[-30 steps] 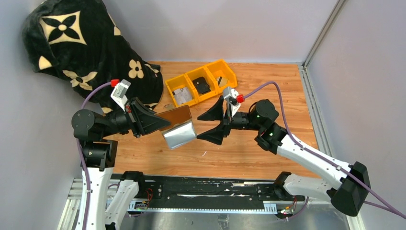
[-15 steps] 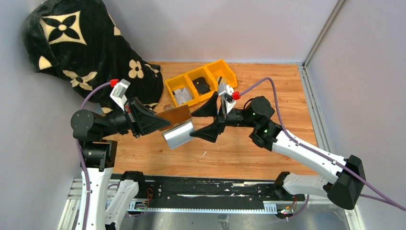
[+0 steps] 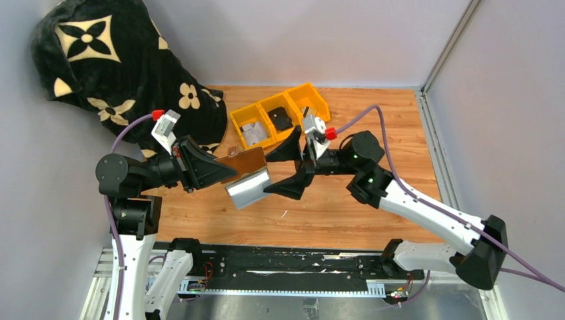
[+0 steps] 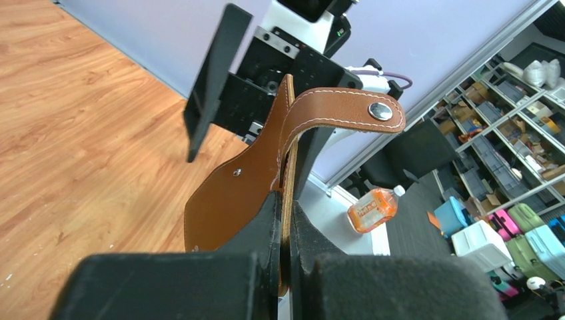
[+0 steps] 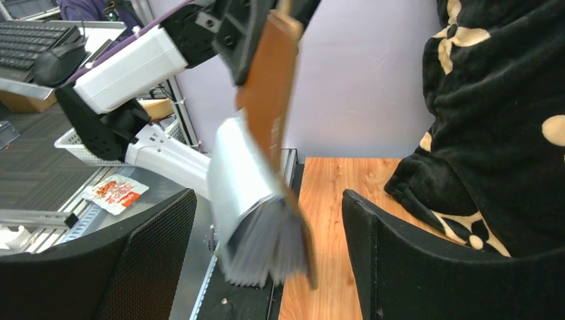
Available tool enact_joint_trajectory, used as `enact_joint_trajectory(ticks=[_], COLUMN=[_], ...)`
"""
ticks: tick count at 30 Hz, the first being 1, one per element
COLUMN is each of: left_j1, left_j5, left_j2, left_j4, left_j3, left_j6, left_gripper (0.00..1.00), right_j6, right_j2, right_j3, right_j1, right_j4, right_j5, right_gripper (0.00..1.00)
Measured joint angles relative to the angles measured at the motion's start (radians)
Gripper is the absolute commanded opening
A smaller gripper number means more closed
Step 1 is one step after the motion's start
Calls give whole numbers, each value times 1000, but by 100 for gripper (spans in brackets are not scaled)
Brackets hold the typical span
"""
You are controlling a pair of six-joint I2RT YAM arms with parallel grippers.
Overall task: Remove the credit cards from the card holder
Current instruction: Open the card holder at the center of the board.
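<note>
The black blanket with cream flowers (image 3: 100, 60) is heaped well behind and to the left of the card holder (image 3: 246, 175). The wooden worktop (image 3: 373, 120) lies below the holder, and the yellow three-compartment tray (image 3: 280, 113) sits just behind it. The holder itself is up in the air between the two arms. The left fingers (image 4: 266, 230) are pressed together on the edge of its brown leather flap, and the snap tab (image 4: 346, 110) is undone and curls free. The right fingers (image 5: 433, 267) stand wide apart either side of the hanging silver-grey part, touching nothing that I can see.

My worry is that thin pinch (only the flap's edge is caught). If the right fingers close on the whole silver body rather than on a card and pull, the holder could slide out of the left grip and drop. From the right wrist, the fanned grey edges at the holder's lower end are blurred, so I cannot tell cards from pocket folds. Nor can I name what lies in the tray, beyond a small black object (image 3: 282, 119).
</note>
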Motion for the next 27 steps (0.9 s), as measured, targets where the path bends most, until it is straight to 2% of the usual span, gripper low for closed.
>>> enact_joint_trajectory(ticks=[7,27], left_j1=[0,-6], left_j5=[0,-1], left_j2=[1,1], left_j4=[0,5], left_j3=[6,64], left_j6=[-2,-42], left_gripper=[0,0], right_j6=[-20,-24], right_j2=[-158,-77], right_j3=[-136,-147], right_j1=[0,0], right_j4=[-3,29], right_j5=[-1,37], right_gripper=[84,84])
